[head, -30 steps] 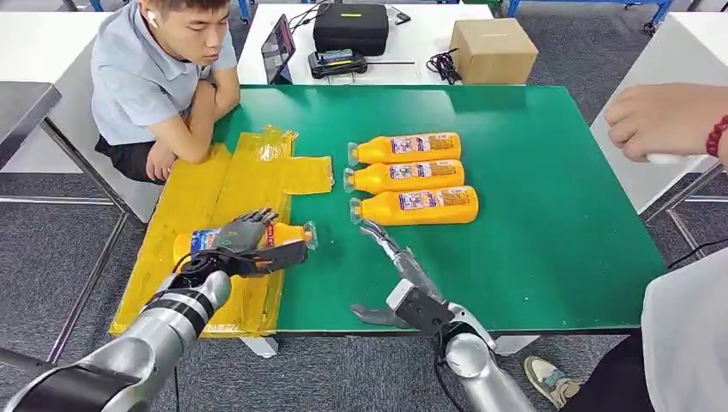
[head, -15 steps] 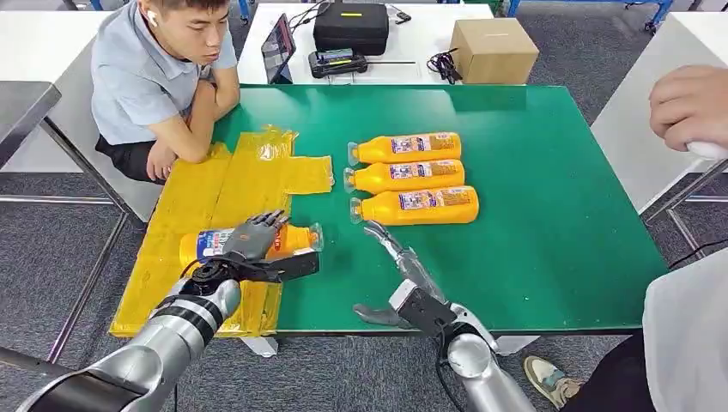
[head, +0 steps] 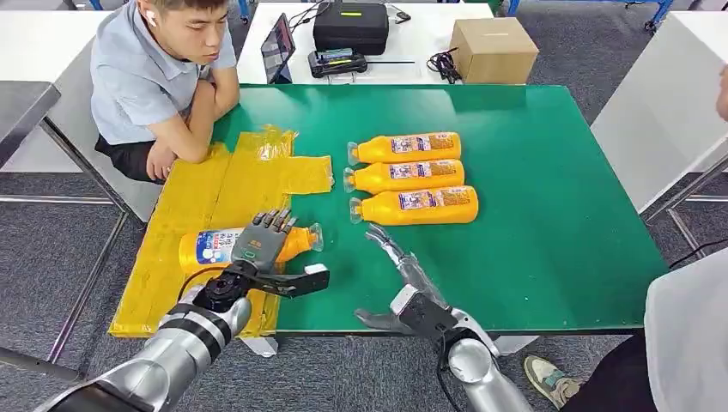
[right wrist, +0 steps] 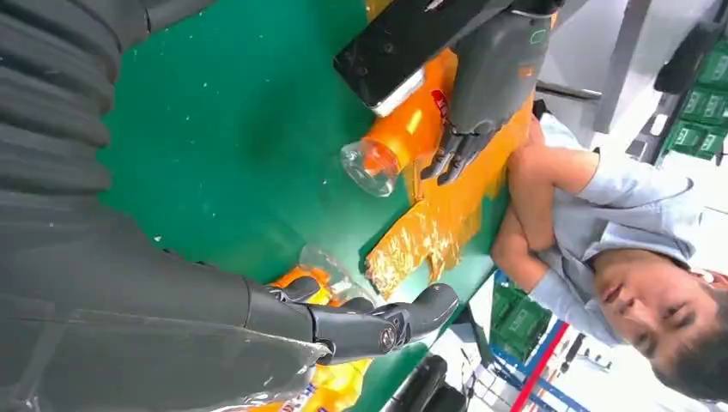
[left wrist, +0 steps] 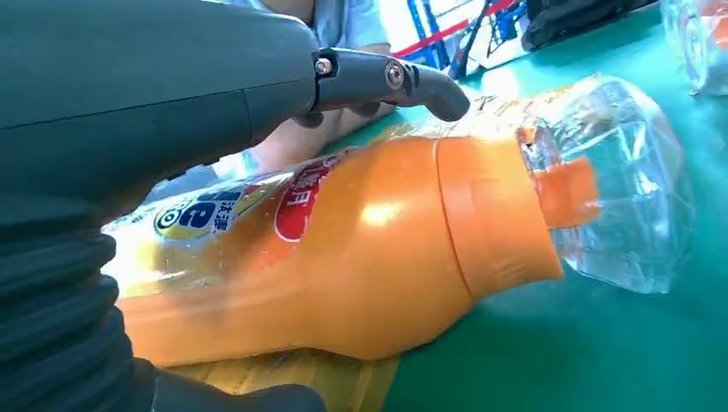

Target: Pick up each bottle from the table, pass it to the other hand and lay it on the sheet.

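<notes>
An orange bottle (head: 215,245) lies on its side on the yellow sheet (head: 197,193), its clear cap end past the sheet's edge over the green table. My left hand (head: 268,251) hovers over its neck with fingers straight and thumb spread, gripping nothing. The left wrist view shows the bottle (left wrist: 343,257) lying under my left hand (left wrist: 154,94). Three more orange bottles (head: 405,148), (head: 405,176), (head: 416,206) lie side by side mid-table. My right hand (head: 402,273) is open near the front edge, fingers pointing at the nearest bottle. The right wrist view shows my right hand (right wrist: 172,326) and the laid bottle (right wrist: 403,129).
A seated person (head: 154,77) leans an arm on the table's far left corner, beside the sheet. Behind the green table (head: 549,215), a white table holds a cardboard box (head: 494,50), a black case (head: 350,27) and a tablet (head: 277,47). Another person (head: 687,343) stands at the right.
My left hand rose a little and moved along the bottle toward its cap end. The bottle still rests on the sheet. A person's hand at upper right moved mostly out of the picture.
</notes>
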`<state>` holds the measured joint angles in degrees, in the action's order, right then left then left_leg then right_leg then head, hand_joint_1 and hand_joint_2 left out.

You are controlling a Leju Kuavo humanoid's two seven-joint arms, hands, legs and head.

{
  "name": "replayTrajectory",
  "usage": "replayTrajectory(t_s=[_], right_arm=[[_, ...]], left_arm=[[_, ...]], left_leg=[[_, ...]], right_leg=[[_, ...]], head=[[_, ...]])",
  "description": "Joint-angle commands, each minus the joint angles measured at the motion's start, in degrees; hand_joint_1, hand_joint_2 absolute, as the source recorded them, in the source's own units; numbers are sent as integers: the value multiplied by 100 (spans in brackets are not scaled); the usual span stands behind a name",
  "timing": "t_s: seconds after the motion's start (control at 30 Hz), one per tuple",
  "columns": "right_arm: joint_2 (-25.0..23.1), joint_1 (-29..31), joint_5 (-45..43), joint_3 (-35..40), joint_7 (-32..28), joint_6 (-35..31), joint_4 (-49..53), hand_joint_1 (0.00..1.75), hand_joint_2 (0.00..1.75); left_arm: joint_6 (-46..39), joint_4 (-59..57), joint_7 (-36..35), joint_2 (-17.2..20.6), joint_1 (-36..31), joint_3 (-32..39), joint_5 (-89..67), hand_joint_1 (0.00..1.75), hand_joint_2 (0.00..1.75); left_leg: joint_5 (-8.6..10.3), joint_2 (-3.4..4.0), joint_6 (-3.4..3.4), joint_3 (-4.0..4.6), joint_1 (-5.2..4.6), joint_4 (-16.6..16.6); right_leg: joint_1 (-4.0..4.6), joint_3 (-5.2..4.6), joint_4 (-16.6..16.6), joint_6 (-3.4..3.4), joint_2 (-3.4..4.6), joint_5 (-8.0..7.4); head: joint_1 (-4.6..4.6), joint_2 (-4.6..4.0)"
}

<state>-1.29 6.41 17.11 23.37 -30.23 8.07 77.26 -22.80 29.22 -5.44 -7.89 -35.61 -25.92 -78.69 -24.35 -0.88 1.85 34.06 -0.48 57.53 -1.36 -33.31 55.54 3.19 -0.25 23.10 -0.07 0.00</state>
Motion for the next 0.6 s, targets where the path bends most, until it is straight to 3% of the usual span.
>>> replayTrajectory(t_s=[0.03, 0.2, 0.33, 0.53, 0.6], right_arm=[[72, 25, 5, -114, -39, -51, -160, 0, 175], [88, -39, 24, -155, -49, -73, -113, 0, 175], [114, -215, 65, -215, -76, -151, 51, 0, 175], [95, -250, 61, -247, -91, -176, 87, 0, 175], [84, -376, 66, -281, -125, -223, 226, 0, 175]], left_arm=[[135, 71, -72, 87, 74, -423, -188, 0, 175], [-89, 438, 9, 121, 232, -565, -282, 0, 175], [-221, 1410, 255, 148, 688, -613, -119, 0, 175], [-370, 1670, 334, 165, 807, -604, -40, 0, 175], [-580, 2278, 440, 162, 1137, -612, 114, 0, 175]], left_leg=[[-3, 9, -9, -1, 8, 2], [-5, 11, -11, 1, 7, 0], [-11, 11, -14, 9, 11, 4], [-16, 17, -15, 30, 12, 9], [-16, 19, -15, 35, 13, 6]], right_leg=[[8, 1, -3, -12, 5, -1], [8, -2, -5, -13, 6, 1], [13, -8, -2, -18, 5, 6], [14, -31, 1, -18, 10, 9], [15, -37, -3, -18, 12, 8]], head=[[-2, 0], [0, 0], [0, 0], [-2, 0], [-2, 0]])
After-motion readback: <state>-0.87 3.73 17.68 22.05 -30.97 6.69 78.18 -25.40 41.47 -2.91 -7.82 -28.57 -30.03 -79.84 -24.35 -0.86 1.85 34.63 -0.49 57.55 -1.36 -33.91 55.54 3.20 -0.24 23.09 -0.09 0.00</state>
